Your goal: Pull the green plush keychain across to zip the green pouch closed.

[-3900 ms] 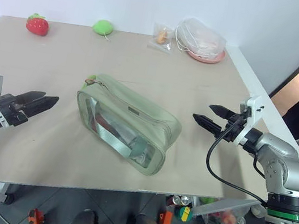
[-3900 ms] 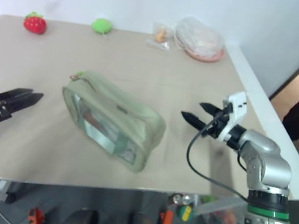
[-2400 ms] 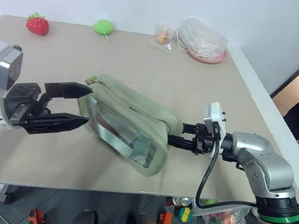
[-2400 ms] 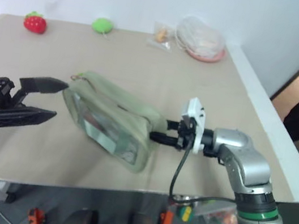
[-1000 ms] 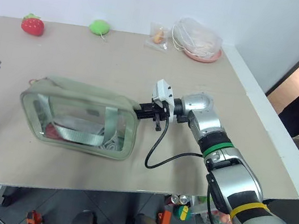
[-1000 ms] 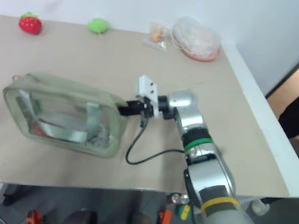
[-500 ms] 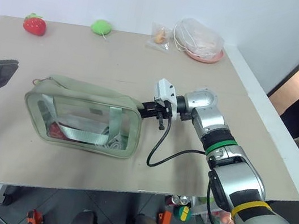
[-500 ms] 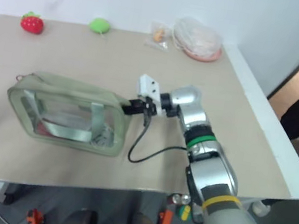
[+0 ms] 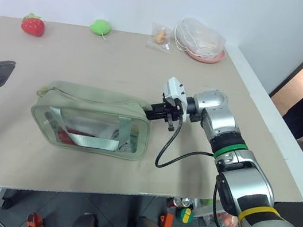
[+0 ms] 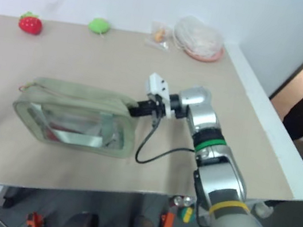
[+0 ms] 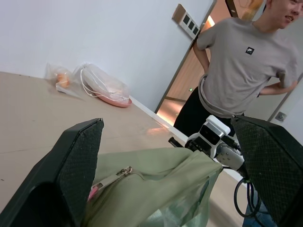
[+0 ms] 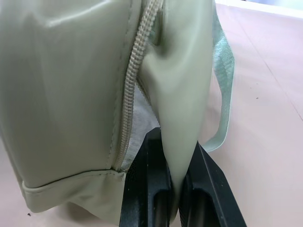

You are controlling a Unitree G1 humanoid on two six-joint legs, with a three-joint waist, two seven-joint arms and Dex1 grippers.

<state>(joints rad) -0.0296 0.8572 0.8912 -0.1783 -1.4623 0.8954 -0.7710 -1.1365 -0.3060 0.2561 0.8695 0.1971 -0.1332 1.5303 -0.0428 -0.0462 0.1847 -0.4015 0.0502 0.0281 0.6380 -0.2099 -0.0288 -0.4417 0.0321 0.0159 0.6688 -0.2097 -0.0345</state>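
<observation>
Green pouch [image 9: 91,124] lies lengthwise on the table [image 9: 120,56], nearer the front edge than the back, its top zipper [image 11: 111,178] running end to end. The right gripper [image 9: 160,113] is clamped tight on the fabric at the pouch's right end; its wrist view shows the cloth pinched between the black fingers [image 12: 147,189]. The left gripper [image 11: 168,179] hovers off the left end with its fingers spread wide, the slider end of the zipper lying between them but untouched. A bit of red cord [image 9: 41,91] shows at that left end; the green plush keychain itself cannot be made out. To do this step well, the right grip should hold the pouch taut while the left closes on the plush at the cord, not the fabric, then pulls straight along the zipper line toward the right end.
</observation>
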